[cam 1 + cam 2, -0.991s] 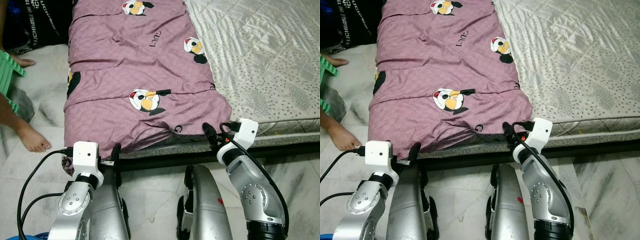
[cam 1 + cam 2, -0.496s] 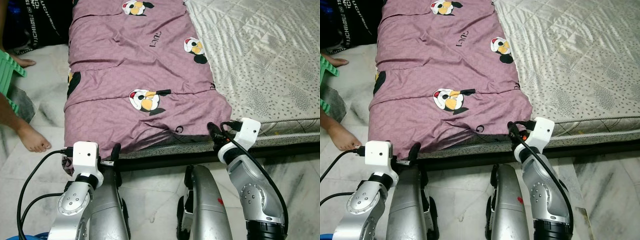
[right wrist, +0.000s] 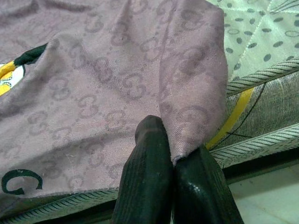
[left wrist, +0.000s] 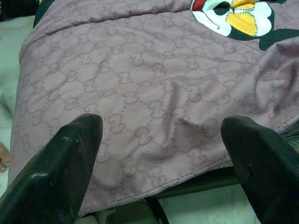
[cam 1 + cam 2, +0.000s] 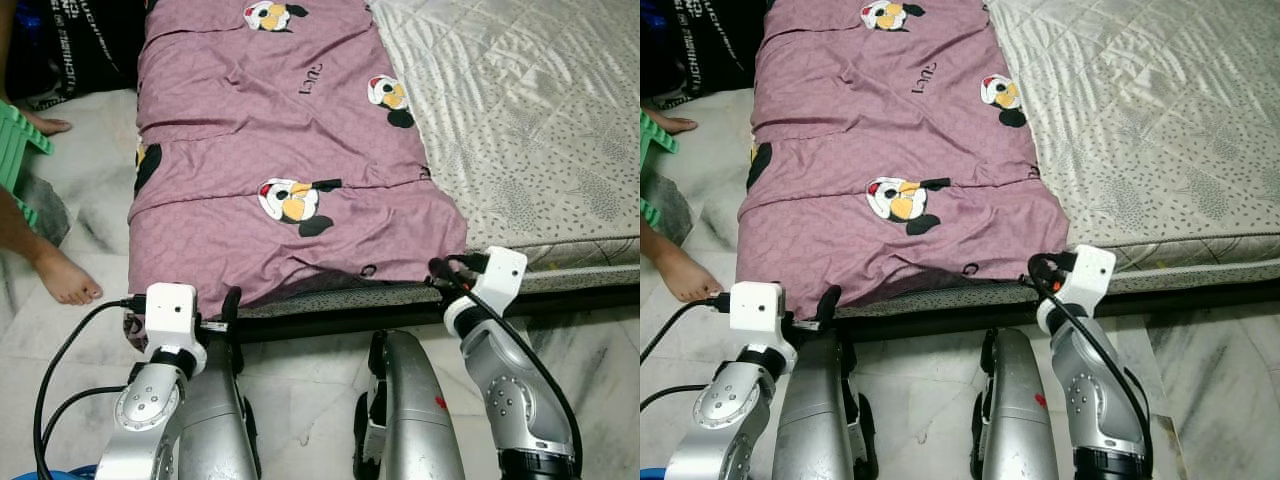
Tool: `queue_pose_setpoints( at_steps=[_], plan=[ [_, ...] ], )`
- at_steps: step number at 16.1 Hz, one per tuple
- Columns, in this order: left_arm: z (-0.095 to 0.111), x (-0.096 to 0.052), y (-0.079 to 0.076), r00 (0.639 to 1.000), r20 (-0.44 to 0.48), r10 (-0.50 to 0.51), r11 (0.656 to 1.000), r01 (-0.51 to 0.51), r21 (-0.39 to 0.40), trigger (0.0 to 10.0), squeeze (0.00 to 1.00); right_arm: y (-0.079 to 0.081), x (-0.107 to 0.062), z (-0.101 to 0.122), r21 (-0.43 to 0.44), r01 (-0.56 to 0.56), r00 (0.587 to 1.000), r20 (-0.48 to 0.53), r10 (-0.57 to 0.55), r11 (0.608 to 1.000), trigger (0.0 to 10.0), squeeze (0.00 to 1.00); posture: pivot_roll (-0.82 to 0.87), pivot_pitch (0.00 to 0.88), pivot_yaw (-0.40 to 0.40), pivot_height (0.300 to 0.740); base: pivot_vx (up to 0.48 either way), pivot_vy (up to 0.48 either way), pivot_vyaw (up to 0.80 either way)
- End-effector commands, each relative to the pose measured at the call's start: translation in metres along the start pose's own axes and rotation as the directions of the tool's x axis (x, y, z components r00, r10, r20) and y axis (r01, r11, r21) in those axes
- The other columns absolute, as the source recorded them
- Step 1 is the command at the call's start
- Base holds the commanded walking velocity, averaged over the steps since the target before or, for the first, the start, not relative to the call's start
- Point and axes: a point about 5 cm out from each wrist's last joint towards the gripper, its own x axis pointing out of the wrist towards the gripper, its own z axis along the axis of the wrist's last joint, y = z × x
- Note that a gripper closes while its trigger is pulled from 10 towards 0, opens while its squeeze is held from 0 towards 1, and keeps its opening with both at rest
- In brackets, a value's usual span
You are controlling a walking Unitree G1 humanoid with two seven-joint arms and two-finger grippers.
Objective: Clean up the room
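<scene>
1. Purple blanket (image 5: pixel 290 160) with a repeated logo print and cartoon penguin patches lies flat on the left half of the mattress (image 5: pixel 520 120), its near edge hanging over the bed's foot.
2. Right gripper (image 3: pixel 174 164) has its fingers pinched together on the blanket's near right corner hem.
3. Left gripper (image 4: pixel 163 154) is spread wide just above the blanket's near left edge, touching nothing.
4. The mattress is pale, quilted and dotted, with striped piping and a dark bed frame (image 5: pixel 330 322) under it.
5. A person's bare foot (image 5: pixel 62 280) and a green plastic stool (image 5: pixel 18 150) sit on the marble floor (image 5: pixel 90 220) at left.
</scene>
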Motion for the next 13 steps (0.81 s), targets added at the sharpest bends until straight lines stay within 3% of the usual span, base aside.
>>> queue_pose_setpoints(
  at_steps=[1,6,9,12,13],
  plan=[
    [-0.007,-0.003,0.002,0.999,-0.032,0.007,1.0,-0.007,0.008,10.0,0.0,-0.011,-0.004,-0.004,-0.028,0.051,0.999,-0.015,-0.051,0.998,0.0,0.0,0.06,0.231,-0.013,0.567,0.0,0.0,0.0],
    [-0.008,-0.003,0.001,0.999,-0.035,0.01,1.0,-0.009,0.008,10.0,0.0,-0.044,-0.016,-0.02,-0.229,0.16,0.976,-0.112,-0.189,0.96,0.0,0.0,0.06,0.231,-0.018,0.567,0.0,0.0,0.0],
    [-0.009,-0.004,0.002,0.999,-0.042,0.011,1.0,-0.011,0.008,10.0,0.0,-0.063,-0.028,-0.04,-0.313,0.164,0.936,-0.248,-0.248,0.935,0.0,0.0,0.05,0.233,-0.018,0.567,0.0,0.0,0.0],
    [-0.009,-0.004,0.002,0.999,-0.049,0.008,1.0,-0.007,0.014,10.0,0.0,-0.066,-0.035,-0.057,-0.342,0.128,0.9,-0.354,-0.254,0.931,0.0,0.0,0.05,0.234,-0.014,0.567,0.0,0.0,0.0],
    [-0.009,-0.004,0.002,0.999,-0.052,0.006,1.0,-0.005,0.016,10.0,0.0,-0.063,-0.034,-0.059,-0.333,0.104,0.901,-0.367,-0.231,0.937,4.0,0.0,0.05,0.234,-0.014,0.567,0.0,0.0,0.0]
  ],
)
